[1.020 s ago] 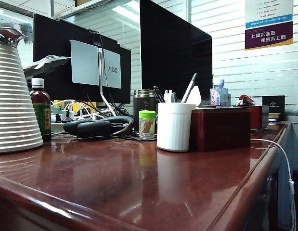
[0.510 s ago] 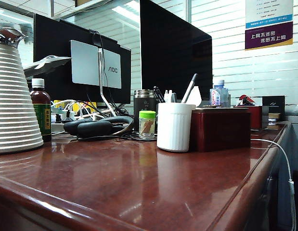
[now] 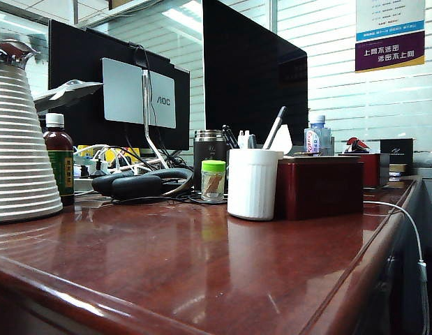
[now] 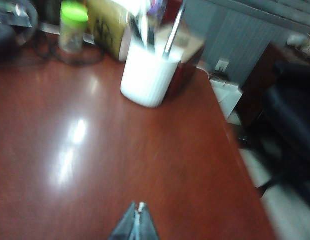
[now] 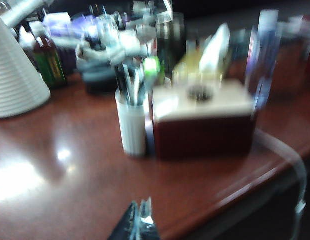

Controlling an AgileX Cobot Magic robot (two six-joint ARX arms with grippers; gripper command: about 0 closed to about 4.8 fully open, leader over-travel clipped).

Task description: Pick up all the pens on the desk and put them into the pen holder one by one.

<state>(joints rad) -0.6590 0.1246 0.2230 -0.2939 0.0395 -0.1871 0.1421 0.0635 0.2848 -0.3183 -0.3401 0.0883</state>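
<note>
The white ribbed pen holder [image 3: 252, 183] stands on the reddish-brown desk [image 3: 202, 272], against a dark red box. Pens stand in it; one pen [image 3: 274, 128] leans out to the right. The left wrist view shows the pen holder [image 4: 147, 75] blurred, with a pen [image 4: 173, 27] rising from it, and the right wrist view shows the pen holder [image 5: 132, 125] with dark pens [image 5: 125, 82] inside. My left gripper [image 4: 138, 209] hangs shut and empty above bare desk, well short of the holder. My right gripper [image 5: 142, 207] is shut and empty near the desk's front edge. Neither gripper shows in the exterior view.
A big white ribbed jug [image 3: 20, 146] and a brown bottle [image 3: 59, 157] stand at the left. Headphones [image 3: 139, 183], a green-capped jar [image 3: 213, 180] and a steel tumbler [image 3: 209, 150] sit behind the holder. The dark red box [image 3: 320, 187] is at its right. A white cable [image 3: 404, 216] hangs over the desk's right edge.
</note>
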